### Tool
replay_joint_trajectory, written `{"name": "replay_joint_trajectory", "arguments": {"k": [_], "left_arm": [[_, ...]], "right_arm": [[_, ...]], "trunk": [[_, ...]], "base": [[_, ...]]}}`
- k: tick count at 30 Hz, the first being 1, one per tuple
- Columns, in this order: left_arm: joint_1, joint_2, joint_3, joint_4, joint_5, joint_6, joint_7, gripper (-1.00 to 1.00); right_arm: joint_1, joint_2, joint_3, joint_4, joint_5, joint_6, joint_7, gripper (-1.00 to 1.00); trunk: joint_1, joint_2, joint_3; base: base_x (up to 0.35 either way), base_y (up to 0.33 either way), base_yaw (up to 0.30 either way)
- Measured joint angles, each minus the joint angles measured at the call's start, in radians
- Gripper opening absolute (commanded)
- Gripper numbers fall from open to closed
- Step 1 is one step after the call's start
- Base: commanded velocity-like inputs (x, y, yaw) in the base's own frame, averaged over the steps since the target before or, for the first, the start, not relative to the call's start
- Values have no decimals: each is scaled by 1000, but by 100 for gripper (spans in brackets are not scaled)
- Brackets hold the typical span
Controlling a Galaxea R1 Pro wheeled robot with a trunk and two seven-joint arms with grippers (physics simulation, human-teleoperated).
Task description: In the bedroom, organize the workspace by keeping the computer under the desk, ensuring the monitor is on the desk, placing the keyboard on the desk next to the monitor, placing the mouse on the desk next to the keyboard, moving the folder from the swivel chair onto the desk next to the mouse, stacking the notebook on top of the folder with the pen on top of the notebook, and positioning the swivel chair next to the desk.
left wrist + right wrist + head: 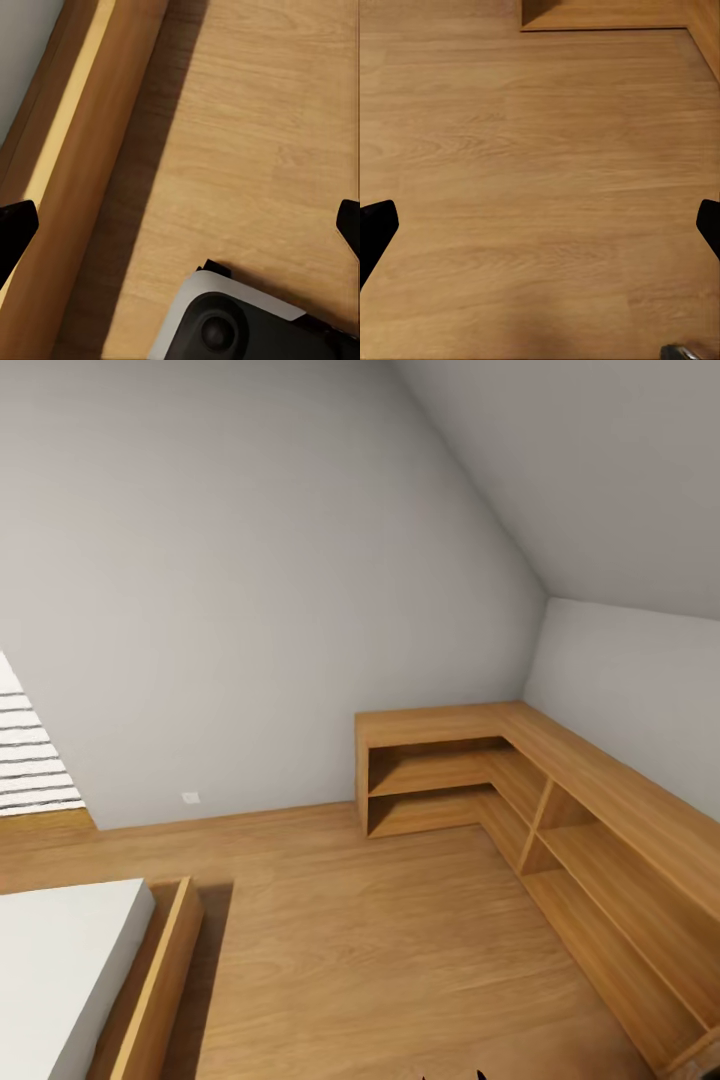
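Note:
The desk, computer, monitor, keyboard, mouse, folder, notebook, pen and swivel chair are out of view. My left gripper (180,232) hangs open over bare wooden floor (255,150), its two black fingertips (15,232) far apart with nothing between them. A wooden bed frame (82,187) runs along one side of it. My right gripper (540,229) is also open and empty, above plain floorboards (540,150).
A bed with a white mattress (60,960) and wooden frame (160,980) stands at the near left. A low L-shaped wooden shelf unit (560,800) fills the far right corner under a sloped ceiling. Open wooden floor (380,960) lies between them. A striped panel (30,760) hangs at the left.

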State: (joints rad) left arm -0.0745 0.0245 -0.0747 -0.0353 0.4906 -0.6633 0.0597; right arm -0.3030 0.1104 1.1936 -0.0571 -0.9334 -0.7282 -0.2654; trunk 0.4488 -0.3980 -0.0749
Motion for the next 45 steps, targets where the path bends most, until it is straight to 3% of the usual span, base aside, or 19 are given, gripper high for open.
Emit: {"name": "replay_joint_trajectory", "arguments": {"k": [22, 45], "left_arm": [[0, 0, 0, 0, 0, -1, 0, 100], [0, 0, 2, 0, 0, -1, 0, 100]], "right_arm": [[0, 0, 0, 0, 0, 0, 1, 100], [0, 0, -1, 0, 0, 1, 2, 100]], "trunk": [[0, 0, 12], [0, 0, 29]], "base": [[331, 9, -175], [316, 138, -264]]}}
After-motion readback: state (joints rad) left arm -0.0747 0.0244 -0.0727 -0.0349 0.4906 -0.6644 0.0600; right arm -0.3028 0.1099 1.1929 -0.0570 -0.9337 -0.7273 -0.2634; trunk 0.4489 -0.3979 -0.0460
